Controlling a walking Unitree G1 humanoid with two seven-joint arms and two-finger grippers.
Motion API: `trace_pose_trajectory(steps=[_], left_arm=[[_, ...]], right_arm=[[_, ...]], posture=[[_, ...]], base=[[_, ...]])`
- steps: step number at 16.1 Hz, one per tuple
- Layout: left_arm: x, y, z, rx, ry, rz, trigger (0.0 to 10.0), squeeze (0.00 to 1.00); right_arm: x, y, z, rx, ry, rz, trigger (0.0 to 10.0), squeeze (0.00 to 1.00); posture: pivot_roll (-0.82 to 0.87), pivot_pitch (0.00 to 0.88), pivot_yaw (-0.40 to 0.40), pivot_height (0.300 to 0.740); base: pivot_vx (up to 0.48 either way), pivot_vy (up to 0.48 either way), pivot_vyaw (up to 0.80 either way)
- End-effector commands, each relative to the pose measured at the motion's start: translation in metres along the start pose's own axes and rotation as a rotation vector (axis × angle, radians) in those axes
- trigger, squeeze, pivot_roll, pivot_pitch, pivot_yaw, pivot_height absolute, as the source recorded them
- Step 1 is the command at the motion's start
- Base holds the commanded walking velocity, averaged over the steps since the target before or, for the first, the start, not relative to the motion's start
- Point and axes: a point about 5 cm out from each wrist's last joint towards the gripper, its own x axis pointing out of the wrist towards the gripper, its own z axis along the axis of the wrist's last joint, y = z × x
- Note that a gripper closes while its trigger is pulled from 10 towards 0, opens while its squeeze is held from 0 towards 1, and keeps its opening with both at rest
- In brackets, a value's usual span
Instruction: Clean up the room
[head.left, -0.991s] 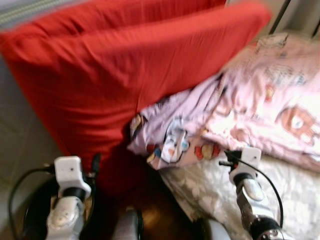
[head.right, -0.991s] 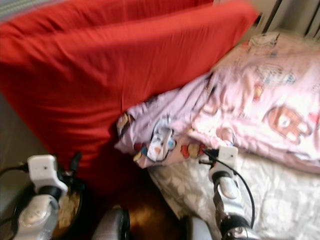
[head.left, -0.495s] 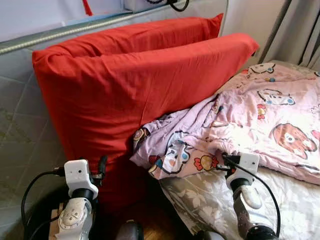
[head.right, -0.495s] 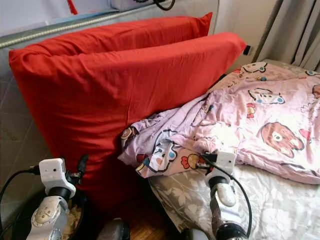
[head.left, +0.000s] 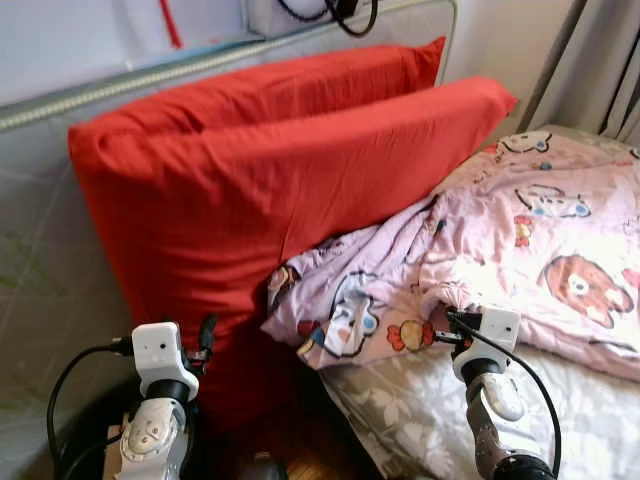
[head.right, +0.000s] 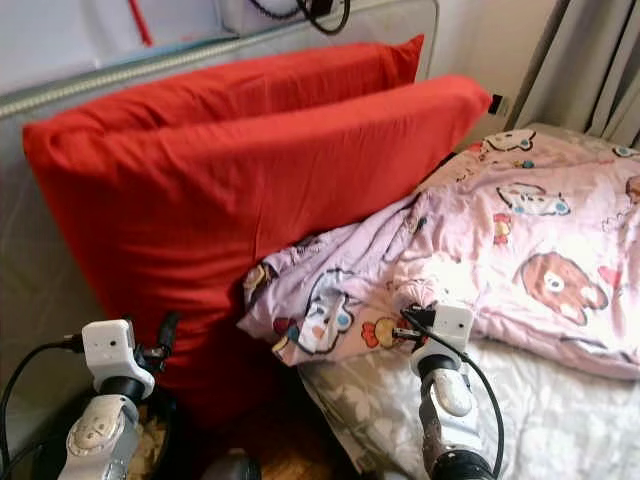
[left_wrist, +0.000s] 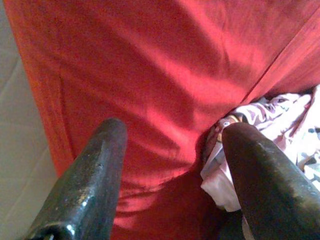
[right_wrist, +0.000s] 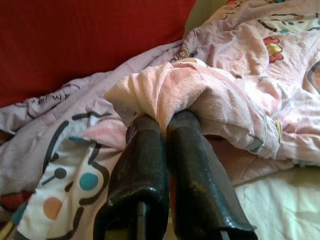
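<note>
I count one folded red cushion (head.left: 270, 190) leaning on the headboard (head.left: 60, 250) and one pink quilt (head.left: 500, 260) on the bed. My right gripper (right_wrist: 167, 122) pinches a quilt fold. My left gripper (left_wrist: 172, 135) is spread open before the red cushion, whose lower edge is hidden in shadow.

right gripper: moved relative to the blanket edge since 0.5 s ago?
No. The right gripper stays shut on the same fold of the pink cartoon blanket, beside the candy print; the small shift across the frame is the gripper lifting that fold.

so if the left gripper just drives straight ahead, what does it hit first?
Most likely the red cushion: the open left gripper points squarely at it. The pink blanket lies off to one side. Depth unclear.
</note>
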Motion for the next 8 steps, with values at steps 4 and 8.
trace_pose_trajectory(steps=[4,8], left_arm=[[0.001,0.009,-0.006,-0.009,0.019,0.027,10.0,0.00],[-0.009,0.021,-0.041,-0.036,0.170,0.073,10.0,0.00]], right_arm=[[0.001,0.004,0.001,-0.008,-0.005,0.005,10.0,0.00],[-0.002,0.004,-0.003,-0.005,0.001,0.008,10.0,0.00]], posture=[[0.08,0.000,0.025,0.740],[0.08,0.000,0.036,0.740]], base=[[0.000,0.000,0.00],[0.000,0.000,0.00]])
